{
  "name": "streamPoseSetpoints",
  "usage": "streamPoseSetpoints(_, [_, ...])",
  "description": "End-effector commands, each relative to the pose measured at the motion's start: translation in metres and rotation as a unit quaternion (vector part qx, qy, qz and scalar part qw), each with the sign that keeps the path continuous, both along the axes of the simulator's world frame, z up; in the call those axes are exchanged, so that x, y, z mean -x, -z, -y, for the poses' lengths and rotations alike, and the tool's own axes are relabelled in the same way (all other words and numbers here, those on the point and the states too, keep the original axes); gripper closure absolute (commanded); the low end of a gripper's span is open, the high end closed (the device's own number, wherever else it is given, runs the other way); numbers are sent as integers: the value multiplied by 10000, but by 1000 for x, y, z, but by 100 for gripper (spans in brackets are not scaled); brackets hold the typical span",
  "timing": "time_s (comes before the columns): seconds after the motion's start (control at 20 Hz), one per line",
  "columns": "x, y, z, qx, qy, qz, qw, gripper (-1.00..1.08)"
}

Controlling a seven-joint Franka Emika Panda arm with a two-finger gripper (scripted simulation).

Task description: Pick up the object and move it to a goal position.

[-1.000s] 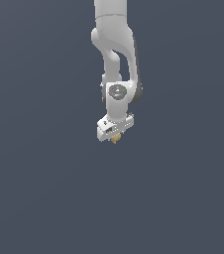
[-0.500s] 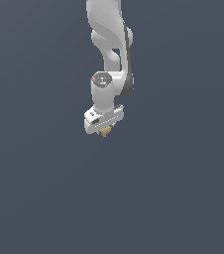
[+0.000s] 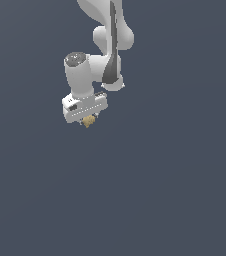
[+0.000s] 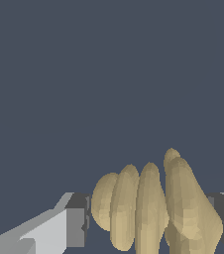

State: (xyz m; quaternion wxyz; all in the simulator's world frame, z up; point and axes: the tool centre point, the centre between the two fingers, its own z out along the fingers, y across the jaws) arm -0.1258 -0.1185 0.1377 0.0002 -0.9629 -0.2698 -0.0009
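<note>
The object [image 3: 89, 121] is a tiny tan-yellow lumpy blob held just under the white gripper [image 3: 88, 120], above and left of the middle of the exterior view. In the wrist view the object [image 4: 153, 208] fills the gap between the two dark finger pads [image 4: 77, 225], which press on its sides. The gripper is shut on it. The white arm [image 3: 107, 45] comes down from the top of the exterior view. No goal marker shows.
A plain dark grey-blue background fills both views. No other objects, edges or surfaces show.
The gripper with the object has moved up and toward the exterior view's left, and the wrist has turned. The object stays in the grip.
</note>
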Motion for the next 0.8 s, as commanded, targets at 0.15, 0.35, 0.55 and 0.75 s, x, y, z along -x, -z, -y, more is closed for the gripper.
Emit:
streamPoseSetpoints(0.15, [8,-25,34,-5,-7,-3,10000,108])
streamPoseSetpoints(0.35, [11,-37,50,-2,-6,-5,10000,108])
streamPoseSetpoints(0.55, [11,-41,56,1,-5,-6,10000,108])
streamPoseSetpoints(0.75, [10,-40,55,4,-5,-8,10000,108])
